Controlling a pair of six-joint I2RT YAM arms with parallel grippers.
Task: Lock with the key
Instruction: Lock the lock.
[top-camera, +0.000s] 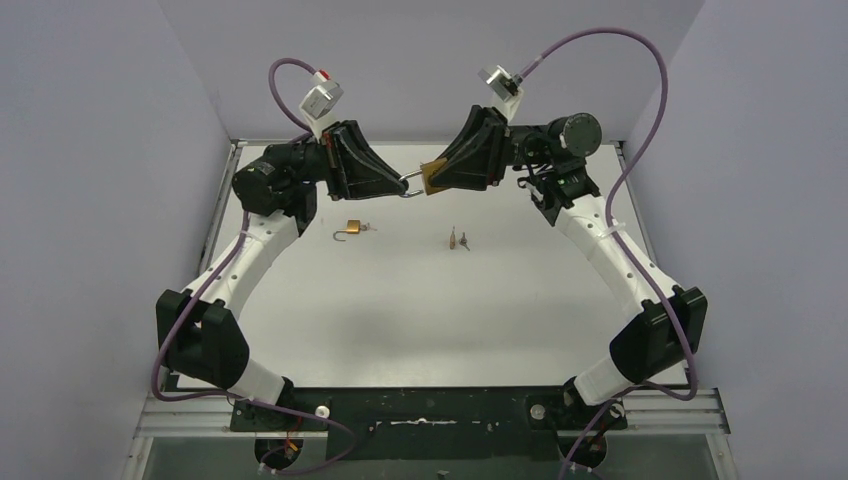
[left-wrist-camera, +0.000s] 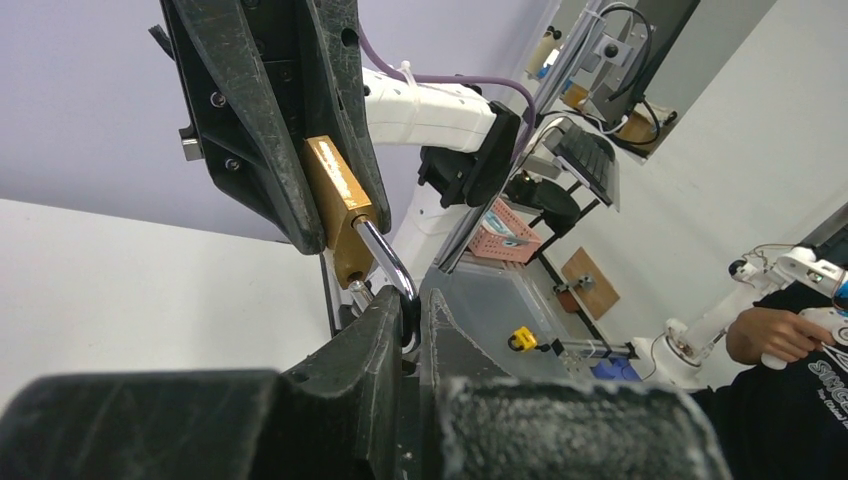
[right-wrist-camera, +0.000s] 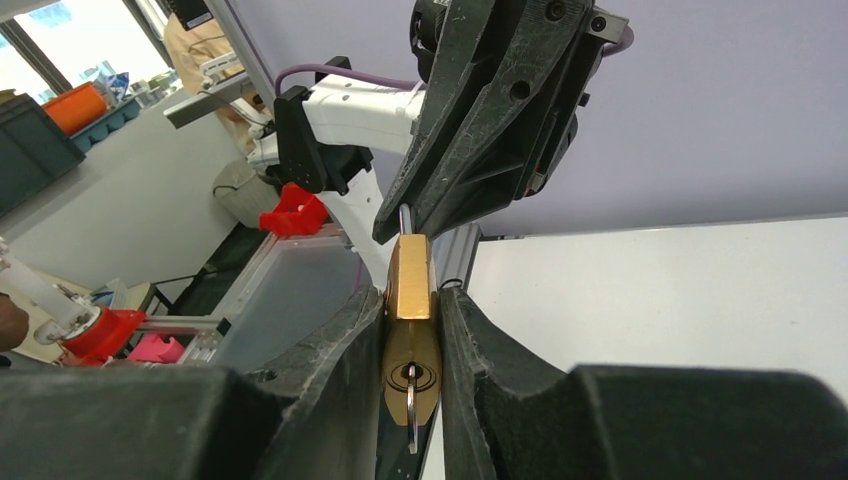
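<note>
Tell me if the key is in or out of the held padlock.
In. The right wrist view shows the key sticking out of the near end of the padlock clamped in the right gripper.

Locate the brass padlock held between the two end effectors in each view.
Top external: padlock at upper centre, held above the table.
Left wrist: left of centre, shackle pointing down.
Right wrist: lower centre, key in its near end.
Shared landmark: the white table, in all three.

A small padlock (top-camera: 348, 230) and, seemingly, keys (top-camera: 458, 239) clutter the table (top-camera: 420, 320) centre; its near half lies open.
</note>
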